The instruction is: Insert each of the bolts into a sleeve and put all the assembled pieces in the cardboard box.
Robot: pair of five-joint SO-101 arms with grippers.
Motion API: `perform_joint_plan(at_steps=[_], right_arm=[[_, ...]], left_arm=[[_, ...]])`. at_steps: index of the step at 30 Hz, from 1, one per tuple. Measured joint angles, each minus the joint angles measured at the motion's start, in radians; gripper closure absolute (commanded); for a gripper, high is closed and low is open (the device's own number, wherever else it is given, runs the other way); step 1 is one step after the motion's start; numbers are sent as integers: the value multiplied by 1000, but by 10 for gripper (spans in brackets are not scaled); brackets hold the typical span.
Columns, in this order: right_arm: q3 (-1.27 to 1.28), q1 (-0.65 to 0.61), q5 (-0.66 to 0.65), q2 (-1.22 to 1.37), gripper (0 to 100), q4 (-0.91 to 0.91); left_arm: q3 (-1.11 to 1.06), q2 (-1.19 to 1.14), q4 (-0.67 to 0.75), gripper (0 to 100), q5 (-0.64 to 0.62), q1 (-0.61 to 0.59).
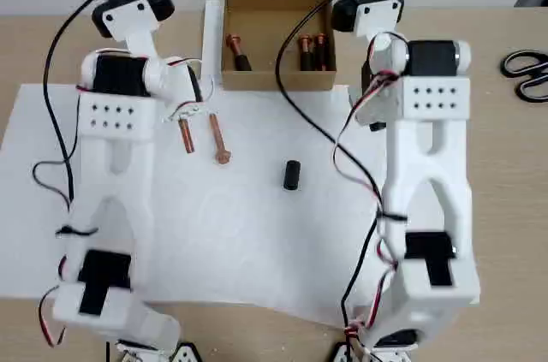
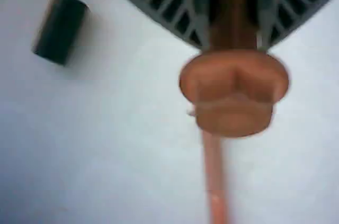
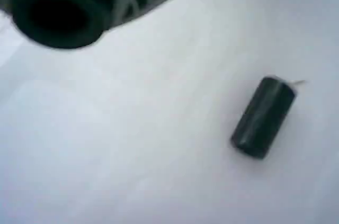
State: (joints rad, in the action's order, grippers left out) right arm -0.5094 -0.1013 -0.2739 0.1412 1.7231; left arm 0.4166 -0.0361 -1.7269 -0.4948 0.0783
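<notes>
1. High view: the left gripper [image 1: 185,119] has its fingers clamped on a bolt, the held bolt [image 1: 186,135], low over the white sheet [image 1: 257,242]. A loose bolt [image 1: 218,139] lies just beside it. The loose sleeve [image 1: 292,175] rests on the sheet between the two arms. The right gripper [image 1: 374,118] sits near the front right corner of the cardboard box [image 1: 278,81]. Three assembled pieces [image 1: 306,52] already lie inside the box. Scissors [image 1: 527,71] lie well apart, off the sheet.

2. Left wrist view: the ribbed jaws pinch the held bolt [image 2: 234,91] by its shank, so the head sticks out beyond them. The other end runs back between the jaws, and I cannot tell whether it is free for threading into a sleeve. The loose bolt [image 2: 213,181] lies on the sheet beyond the head, and the loose sleeve [image 2: 59,27] lies off to one side.

3. Right wrist view: the fingers appear closed around a held sleeve [image 3: 58,17], whose open bore is exposed. That probably leaves the hole free to receive a bolt. The loose sleeve [image 3: 263,117] lies on its side on the sheet, apart from the gripper, likely waiting for the second bolt.
</notes>
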Motion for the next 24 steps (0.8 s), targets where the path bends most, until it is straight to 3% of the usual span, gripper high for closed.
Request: perform_joint_plan(at_steps=[9,17,24], right_arm=[[440,-158,0,-532,995,0],[783,-144,0,-1054,995,-68],[1221,-103,0,-1358,995,-341]], left_arm=[[-8,344,-8,995,0,97],[-281,552,14,995,3,98],[-591,815,245,995,3,98]])
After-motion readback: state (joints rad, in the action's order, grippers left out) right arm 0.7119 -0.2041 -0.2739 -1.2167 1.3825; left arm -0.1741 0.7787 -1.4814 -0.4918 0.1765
